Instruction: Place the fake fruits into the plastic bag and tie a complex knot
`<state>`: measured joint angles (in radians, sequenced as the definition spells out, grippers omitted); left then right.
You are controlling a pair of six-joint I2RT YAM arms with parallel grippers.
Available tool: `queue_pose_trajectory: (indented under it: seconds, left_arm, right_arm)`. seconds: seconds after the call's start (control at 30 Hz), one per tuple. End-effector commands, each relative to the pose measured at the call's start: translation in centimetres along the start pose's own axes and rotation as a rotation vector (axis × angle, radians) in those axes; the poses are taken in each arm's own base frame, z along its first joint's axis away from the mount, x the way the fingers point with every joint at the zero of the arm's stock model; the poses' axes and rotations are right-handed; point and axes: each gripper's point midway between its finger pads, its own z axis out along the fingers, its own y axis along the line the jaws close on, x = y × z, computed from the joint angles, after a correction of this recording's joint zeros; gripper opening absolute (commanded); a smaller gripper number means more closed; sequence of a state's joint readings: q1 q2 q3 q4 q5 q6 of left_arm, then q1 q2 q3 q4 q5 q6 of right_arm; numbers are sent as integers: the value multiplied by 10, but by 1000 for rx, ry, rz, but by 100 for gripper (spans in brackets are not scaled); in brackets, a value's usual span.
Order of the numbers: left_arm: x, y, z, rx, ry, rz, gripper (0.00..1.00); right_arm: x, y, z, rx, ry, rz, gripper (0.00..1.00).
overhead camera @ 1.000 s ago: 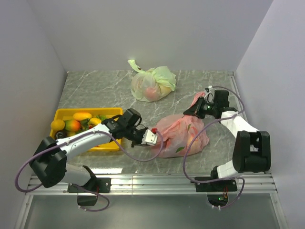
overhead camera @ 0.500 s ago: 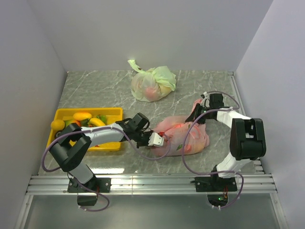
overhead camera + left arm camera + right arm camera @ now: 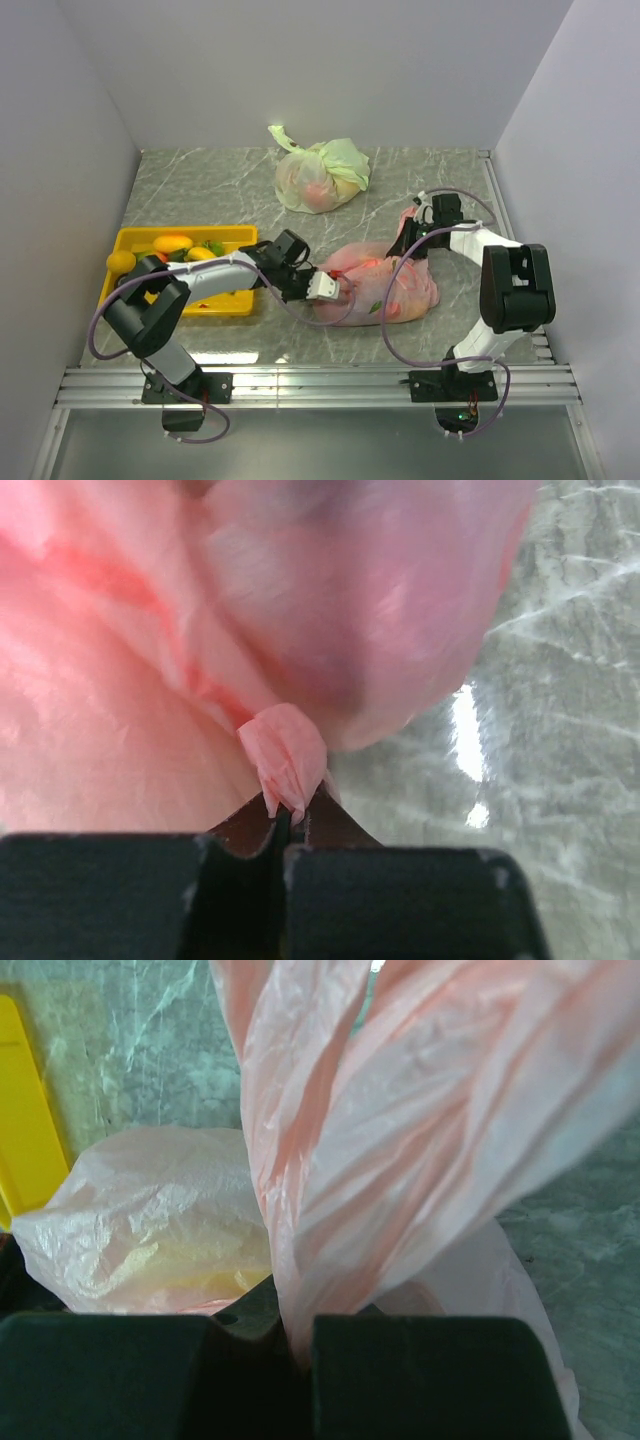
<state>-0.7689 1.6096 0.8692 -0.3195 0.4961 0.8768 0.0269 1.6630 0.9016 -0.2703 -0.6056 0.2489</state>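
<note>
A grey marbled table, boxed in by plain pale walls, carries a yellow tray of fake fruits at left, a knotted green-and-white bag at the back and the pink plastic bag right of centre. The left arm stretches low past the tray, its left gripper pinching a bunched tip of the bag. The right arm folds back at its elbow, the right gripper clamped on a twisted strip of the bag.
</note>
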Motion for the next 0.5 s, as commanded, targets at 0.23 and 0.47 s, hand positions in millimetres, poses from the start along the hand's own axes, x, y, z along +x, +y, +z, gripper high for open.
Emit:
queue_pose_trajectory:
  seconds: [0.23,0.47]
  left_arm:
    - [-55,-1,-103,103,-142,-251,0]
    - [-117,29,-130,80,-297,-304,0]
  right_arm:
    - [-58,41,-61,39,-213,-355,0]
    - [-46,79,-77,32,-231,-594,0]
